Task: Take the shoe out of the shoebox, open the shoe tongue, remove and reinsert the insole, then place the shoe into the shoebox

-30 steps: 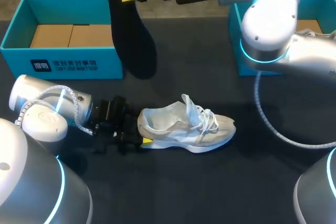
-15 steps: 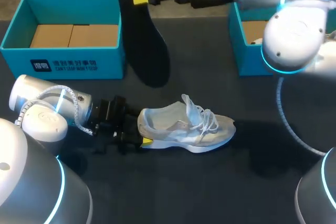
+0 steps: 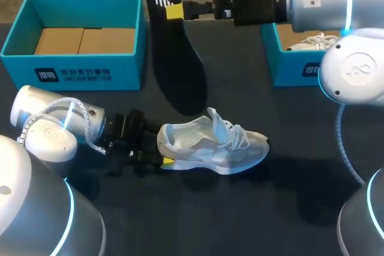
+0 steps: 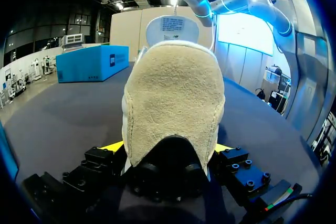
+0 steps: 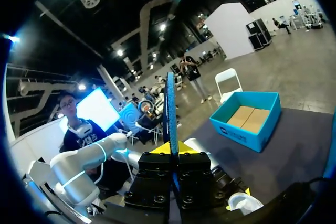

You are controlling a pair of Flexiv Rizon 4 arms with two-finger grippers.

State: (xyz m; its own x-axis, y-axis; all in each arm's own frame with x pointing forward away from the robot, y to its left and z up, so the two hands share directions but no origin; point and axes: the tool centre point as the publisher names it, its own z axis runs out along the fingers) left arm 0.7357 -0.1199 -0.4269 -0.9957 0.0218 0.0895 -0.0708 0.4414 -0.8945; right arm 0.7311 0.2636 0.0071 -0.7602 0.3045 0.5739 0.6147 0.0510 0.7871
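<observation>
A white and grey shoe (image 3: 213, 145) lies on its sole on the dark table, toe to the right, tongue up. My left gripper (image 3: 157, 155) holds its heel; in the left wrist view the suede heel (image 4: 173, 98) fills the gap, with a yellow fingertip (image 4: 113, 146) pressed to each side. My right gripper (image 3: 174, 11) is shut on a black insole (image 3: 177, 58), which hangs tilted with its lower end just above the shoe's opening. In the right wrist view the insole (image 5: 171, 108) stands edge-on between the shut fingers of the right gripper (image 5: 171, 150).
An open teal shoebox (image 3: 72, 76) with cardboard inside stands at the back left. A second teal box (image 3: 288, 70) at the back right holds another white shoe (image 3: 312, 41). Bare table lies in front of the shoe.
My right arm has carried the insole rightward and slightly higher, from beside the left box to just over the shoe. The left arm and the shoe have stayed still.
</observation>
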